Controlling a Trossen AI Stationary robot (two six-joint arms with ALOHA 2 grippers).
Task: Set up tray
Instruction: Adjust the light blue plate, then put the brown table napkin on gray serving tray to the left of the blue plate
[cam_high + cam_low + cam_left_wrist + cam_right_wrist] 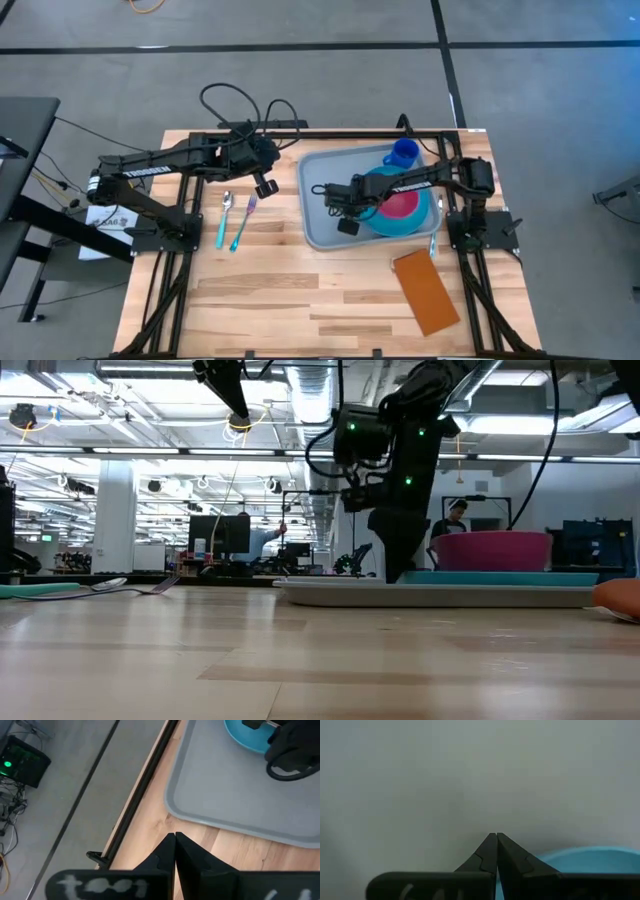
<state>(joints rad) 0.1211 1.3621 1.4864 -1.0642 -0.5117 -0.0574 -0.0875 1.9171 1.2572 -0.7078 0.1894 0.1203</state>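
The light grey-blue tray [318,232] lies on the wooden table right of centre. It carries a light-blue plate [425,222] with a pink bowl [402,206] on it, and a blue cup [402,153] at its far end. My right gripper [328,200] is shut and points down over the tray's bare left part [470,780], next to the plate's rim [580,857]. My left gripper [270,170] is shut and hangs high above the table by the tray's far left corner [175,807]; nothing is between its fingers [165,851]. My right gripper has its shut fingertips [490,845] low over the tray's floor, pointing down, left of the plate. I cannot tell whether they touch the tray; in the low view the tray's rim [340,592] hides them.
A spoon [225,215] and a fork [243,220] with teal handles lie on the wood left of the tray. A brown-orange napkin [425,290] lies near the table's front right. Bare wood spreads across the near half.
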